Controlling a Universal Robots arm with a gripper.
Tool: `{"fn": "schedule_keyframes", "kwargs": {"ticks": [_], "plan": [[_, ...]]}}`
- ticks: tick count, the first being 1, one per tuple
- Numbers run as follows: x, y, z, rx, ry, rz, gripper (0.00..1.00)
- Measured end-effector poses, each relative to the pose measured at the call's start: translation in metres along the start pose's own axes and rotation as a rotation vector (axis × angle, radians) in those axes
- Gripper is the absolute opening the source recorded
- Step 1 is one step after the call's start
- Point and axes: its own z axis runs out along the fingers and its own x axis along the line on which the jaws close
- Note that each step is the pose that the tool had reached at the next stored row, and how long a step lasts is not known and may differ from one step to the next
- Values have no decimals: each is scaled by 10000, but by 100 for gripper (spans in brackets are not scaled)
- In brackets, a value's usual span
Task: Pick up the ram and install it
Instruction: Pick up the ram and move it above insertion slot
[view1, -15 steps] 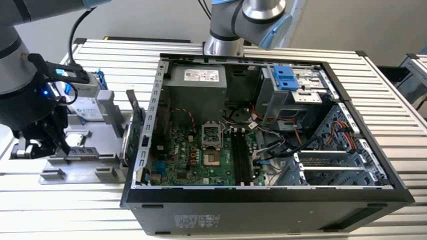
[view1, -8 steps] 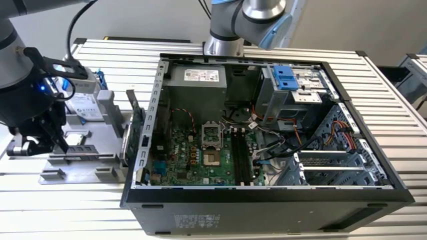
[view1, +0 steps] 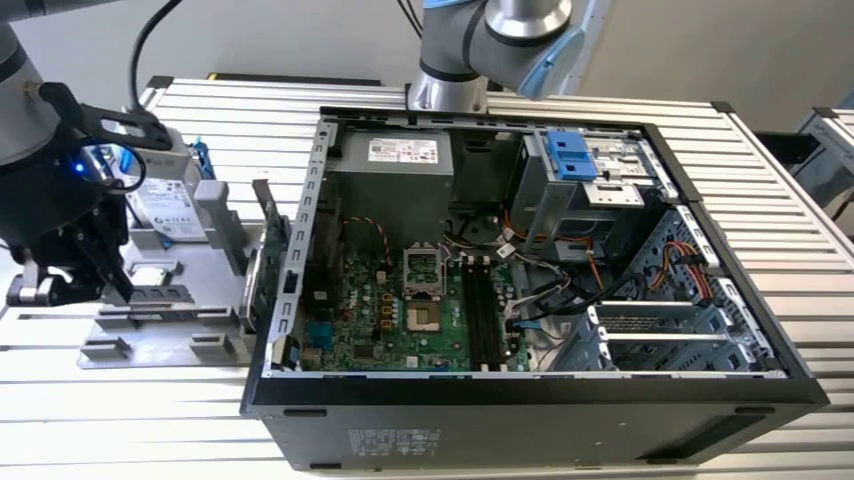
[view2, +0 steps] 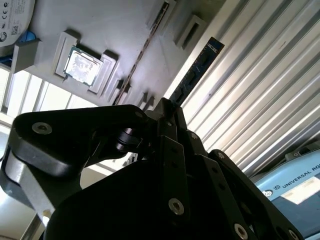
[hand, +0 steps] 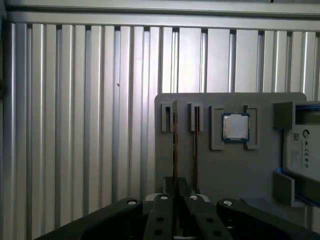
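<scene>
The ram (hand: 175, 145) is a thin dark strip seen edge-on, running out from between my fingertips over the grey tray (hand: 235, 170). In the second wrist view the ram (view2: 197, 65) reaches from the fingertips out past the tray's edge over the slatted table. My gripper (hand: 175, 192) is shut on it. In the exterior view the gripper (view1: 118, 290) hangs over the tray (view1: 200, 260) at that view's left, away from the open computer case (view1: 534, 300). The motherboard's long dark memory slots (view1: 483, 310) lie inside the case.
On the tray are a second thin stick (hand: 196, 145) standing in its slot, a processor chip (hand: 235, 126) and a hard drive (view1: 171, 210) in a blue frame. A green expansion card (view1: 274, 270) stands between tray and case. Another arm's base (view1: 454, 60) rises behind the case.
</scene>
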Motion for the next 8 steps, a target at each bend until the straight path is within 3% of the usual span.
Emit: {"fn": "schedule_keyframes", "kwargs": {"ticks": [8], "plan": [[-1,3,-79,-1,0,0,0]]}}
